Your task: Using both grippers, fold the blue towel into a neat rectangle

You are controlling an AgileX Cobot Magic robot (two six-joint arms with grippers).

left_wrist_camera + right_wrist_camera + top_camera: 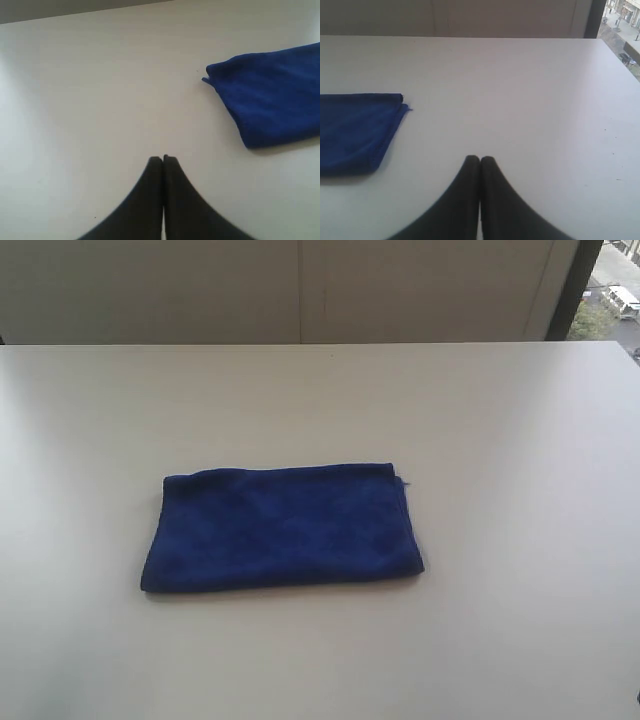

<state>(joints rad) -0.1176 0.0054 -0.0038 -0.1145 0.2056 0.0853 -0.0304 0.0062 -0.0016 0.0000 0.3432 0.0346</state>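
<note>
The pale counter (500,420) takes up nearly everything I can see. The blue towel (280,528) lies folded on it as a flat rectangle, near the middle and a little toward the near edge. The left claw (163,159) has its jaws pressed together on nothing, over bare counter and apart from the towel's corner. The right claw (479,159) is the same, tips together and clear of the cloth. A small thread tail (403,480) sticks out at the towel's far right corner.
</note>
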